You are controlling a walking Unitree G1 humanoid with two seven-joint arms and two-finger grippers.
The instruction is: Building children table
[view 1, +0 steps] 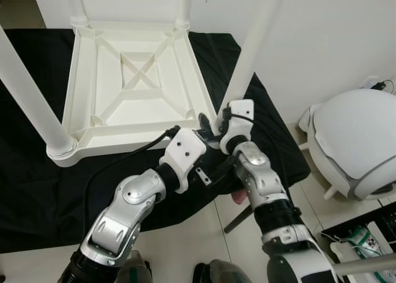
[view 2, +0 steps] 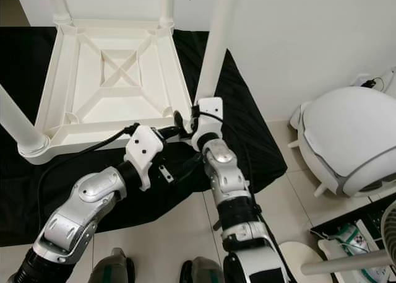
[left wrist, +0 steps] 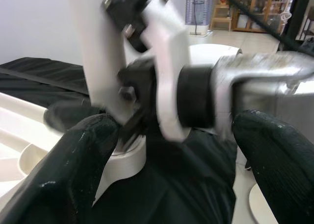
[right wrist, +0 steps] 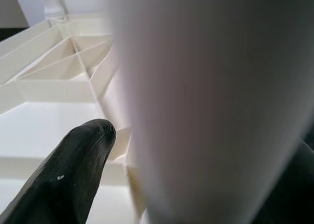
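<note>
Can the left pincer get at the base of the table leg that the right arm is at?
Probably yes: the left pincer is open beside that table leg, but the right pincer crowds the base.

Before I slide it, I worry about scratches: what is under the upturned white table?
A black cloth lies under the upturned table, spread over a work table on pale floor tiles. What lies beneath the tabletop itself is covered.

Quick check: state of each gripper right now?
Left gripper: open, holding nothing, beside the right wrist.
Right gripper: open at the white plastic table leg.
</note>
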